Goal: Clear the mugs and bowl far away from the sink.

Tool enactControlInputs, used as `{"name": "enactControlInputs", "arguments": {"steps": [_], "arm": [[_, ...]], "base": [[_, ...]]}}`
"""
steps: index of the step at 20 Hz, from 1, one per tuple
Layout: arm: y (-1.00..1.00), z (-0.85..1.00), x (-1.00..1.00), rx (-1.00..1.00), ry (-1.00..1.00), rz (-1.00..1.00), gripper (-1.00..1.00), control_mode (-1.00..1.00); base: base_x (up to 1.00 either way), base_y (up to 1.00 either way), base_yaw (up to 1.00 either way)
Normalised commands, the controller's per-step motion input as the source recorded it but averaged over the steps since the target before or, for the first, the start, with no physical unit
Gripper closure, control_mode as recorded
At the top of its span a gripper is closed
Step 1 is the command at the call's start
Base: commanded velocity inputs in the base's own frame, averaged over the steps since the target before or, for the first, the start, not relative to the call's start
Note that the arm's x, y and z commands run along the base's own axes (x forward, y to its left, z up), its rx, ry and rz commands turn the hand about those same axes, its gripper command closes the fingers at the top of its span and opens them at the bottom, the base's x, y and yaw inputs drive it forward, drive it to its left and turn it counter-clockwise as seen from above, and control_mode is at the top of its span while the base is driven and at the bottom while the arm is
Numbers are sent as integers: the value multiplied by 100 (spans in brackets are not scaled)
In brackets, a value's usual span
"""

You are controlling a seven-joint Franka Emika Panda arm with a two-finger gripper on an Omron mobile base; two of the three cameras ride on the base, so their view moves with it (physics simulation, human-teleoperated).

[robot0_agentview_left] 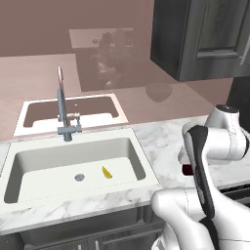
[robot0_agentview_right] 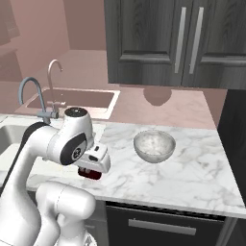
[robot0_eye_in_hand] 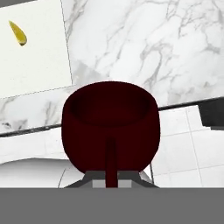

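A dark red mug (robot0_eye_in_hand: 109, 124) with its handle toward the camera sits right in front of the hand. My gripper (robot0_eye_in_hand: 110, 180) is shut on that handle, and the mug hides the fingertips. From the base the mug (robot0_agentview_right: 90, 173) shows as a dark red patch under the hand, over the front edge of the counter, just right of the sink (robot0_agentview_left: 49, 171). The speckled grey-white bowl (robot0_agentview_right: 153, 145) stands upright on the marble counter, to the right of the hand and apart from it. The white sink basin (robot0_eye_in_hand: 30, 57) lies at the upper left of the hand view.
A small yellow scrap (robot0_agentview_left: 106, 172) lies in the basin near the drain (robot0_agentview_left: 79, 177). The arched grey faucet (robot0_agentview_left: 61, 97) rises behind the sink. Dark wall cabinets (robot0_agentview_right: 163, 38) hang over the marble counter (robot0_agentview_right: 197, 168), which has bare room around the bowl.
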Motion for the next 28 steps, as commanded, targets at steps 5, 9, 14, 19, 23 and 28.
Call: {"name": "enactControlInputs", "arguments": {"steps": [5,9,14,19,23,28], "arm": [[6,44,-39,0,0,4,100,-100],[0,26,-15,0,0,5,100,-100],[0,46,-36,-6,-34,2,100,-100],[11,44,-34,-10,-48,0,100,-100],[17,34,-35,-8,-44,0,100,-100],[26,26,-28,-5,-34,0,100,-100]], "base": [[0,0,0],[0,0,0],[0,0,0],[0,0,0],[0,0,0],[0,0,0]]}}
